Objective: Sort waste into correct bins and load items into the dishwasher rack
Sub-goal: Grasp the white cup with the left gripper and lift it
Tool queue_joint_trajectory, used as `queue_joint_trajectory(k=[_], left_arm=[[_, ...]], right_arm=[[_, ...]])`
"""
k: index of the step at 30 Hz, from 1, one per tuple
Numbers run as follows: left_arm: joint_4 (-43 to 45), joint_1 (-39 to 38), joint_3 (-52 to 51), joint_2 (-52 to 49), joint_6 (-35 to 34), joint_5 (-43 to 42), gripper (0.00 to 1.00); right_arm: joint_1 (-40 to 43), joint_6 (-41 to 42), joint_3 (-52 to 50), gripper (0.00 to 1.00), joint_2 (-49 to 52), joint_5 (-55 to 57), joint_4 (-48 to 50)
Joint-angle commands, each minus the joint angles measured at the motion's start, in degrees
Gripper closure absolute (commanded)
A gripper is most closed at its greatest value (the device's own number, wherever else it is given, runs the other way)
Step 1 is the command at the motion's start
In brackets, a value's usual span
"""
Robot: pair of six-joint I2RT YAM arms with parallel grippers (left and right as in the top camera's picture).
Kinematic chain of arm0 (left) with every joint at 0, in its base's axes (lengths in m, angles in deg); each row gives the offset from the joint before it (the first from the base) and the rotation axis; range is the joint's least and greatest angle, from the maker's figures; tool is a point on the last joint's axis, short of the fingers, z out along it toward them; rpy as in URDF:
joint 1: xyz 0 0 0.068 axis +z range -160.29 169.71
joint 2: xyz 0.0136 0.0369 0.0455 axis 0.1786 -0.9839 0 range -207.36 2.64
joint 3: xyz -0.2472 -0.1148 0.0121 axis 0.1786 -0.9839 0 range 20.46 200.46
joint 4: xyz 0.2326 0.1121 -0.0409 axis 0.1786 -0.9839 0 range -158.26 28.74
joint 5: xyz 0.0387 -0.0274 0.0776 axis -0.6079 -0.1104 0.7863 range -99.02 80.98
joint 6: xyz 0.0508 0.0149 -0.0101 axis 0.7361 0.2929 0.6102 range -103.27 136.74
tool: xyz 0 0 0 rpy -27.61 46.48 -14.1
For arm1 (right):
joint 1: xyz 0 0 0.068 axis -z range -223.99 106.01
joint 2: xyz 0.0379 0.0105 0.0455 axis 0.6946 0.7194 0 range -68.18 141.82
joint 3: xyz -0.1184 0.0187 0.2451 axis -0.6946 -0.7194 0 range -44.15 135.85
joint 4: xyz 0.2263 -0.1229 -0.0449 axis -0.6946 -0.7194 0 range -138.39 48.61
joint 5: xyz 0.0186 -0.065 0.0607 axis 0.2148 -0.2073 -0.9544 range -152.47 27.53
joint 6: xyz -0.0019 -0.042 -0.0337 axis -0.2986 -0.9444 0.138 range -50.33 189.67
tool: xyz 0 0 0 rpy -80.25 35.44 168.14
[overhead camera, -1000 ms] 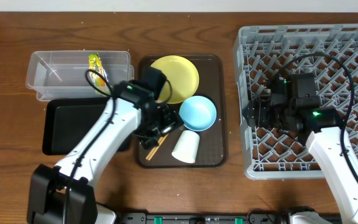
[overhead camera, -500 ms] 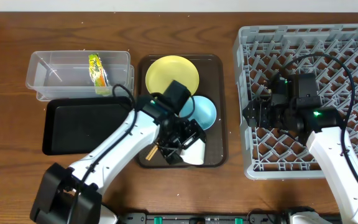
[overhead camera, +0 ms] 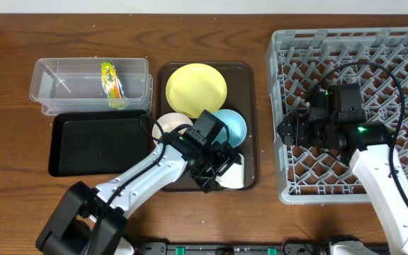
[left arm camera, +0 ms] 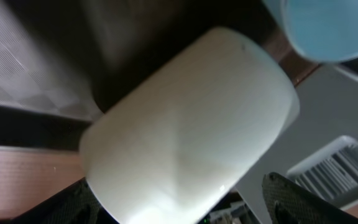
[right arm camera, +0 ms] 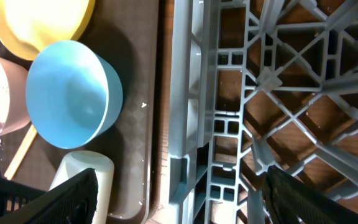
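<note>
Reaching in from the lower left of the overhead frame with the left gripper [overhead camera: 217,168], right down over the small white cup [overhead camera: 232,176]. Lying on its side, that cup, at the lower right of the dark brown serving tray [overhead camera: 248,85]. Straddling it with jaws spread wide; in the left wrist view, filled only in the middle by the pale cup wall, with dark fingers [left arm camera: 303,199] low in the corners on either side. Cannot tell whether touching the cup or just clear of it.

Spotting just above the cup the light blue bowl [overhead camera: 232,125], the whitish-pink bowl [overhead camera: 168,126] to its left, partly covered by the arm, and the round pale-yellow plate [overhead camera: 195,86] at the top of the tray. Catching one wooden chopstick [right arm camera: 16,158] at the left edge of the right wrist view, slanting out from under the pink bowl.

Over to the upper left: the green-and-yellow snack wrapper [overhead camera: 110,79] lying inside the clear tub [overhead camera: 55,79], and the black tray [overhead camera: 94,145] just below that tub.

Filling the right side, the grey dishwasher rack [overhead camera: 402,57]. Hanging over its left edge at mid-height with the right gripper [overhead camera: 287,132] — jaws apart, gripping nothing, only grey grid and brown table showing beneath them.
</note>
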Motion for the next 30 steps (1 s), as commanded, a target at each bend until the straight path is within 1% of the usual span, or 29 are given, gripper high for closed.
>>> queue_joint_trajectory(k=[1,5,8,11,13,15,20,22,26,30], left_arm=[[0.09,-0.02,-0.35,0.87,-0.59,4.35,0.15],[-0.33,-0.02,-0.35,0.87,0.81,8.48,0.16],[-0.13,0.02,-0.35,0.87,0.79,11.15,0.24],[0.13,0.04,-0.35,0.87,0.79,11.63,0.32],[0.13,0.09,-0.35,0.87,0.81,11.91,0.41],[0.11,0.09,-0.35,0.87,0.83,12.44,0.47],[-0.57,0.09,-0.35,0.87,0.85,12.44,0.55],[-1.92,0.09,-0.35,0.87,0.85,12.44,0.6],[-4.46,0.09,-0.35,0.87,1.11,12.41,0.64],[-4.7,0.07,-0.35,0.87,4.17,11.45,0.68]], right_arm=[[0.17,-0.87,0.9,0.17,-0.57,0.04,-0.55],[0.17,-0.87,0.9,0.16,-0.57,0.11,-1.22],[0.17,-0.87,0.9,0.16,-0.57,0.09,-1.27],[0.17,-0.85,0.9,0.16,-0.57,0.09,-1.27],[0.17,-0.85,0.9,0.16,-0.57,0.09,-1.29],[0.17,-0.87,0.9,0.16,-0.57,0.09,-1.27],[0.17,-0.87,0.9,0.16,-0.57,0.11,-1.36],[0.17,-0.87,0.9,0.16,-0.57,0.11,-1.46],[0.17,-0.87,0.9,0.16,-0.57,0.11,-1.42],[0.17,-0.87,0.9,0.16,-0.57,0.11,-1.44]])
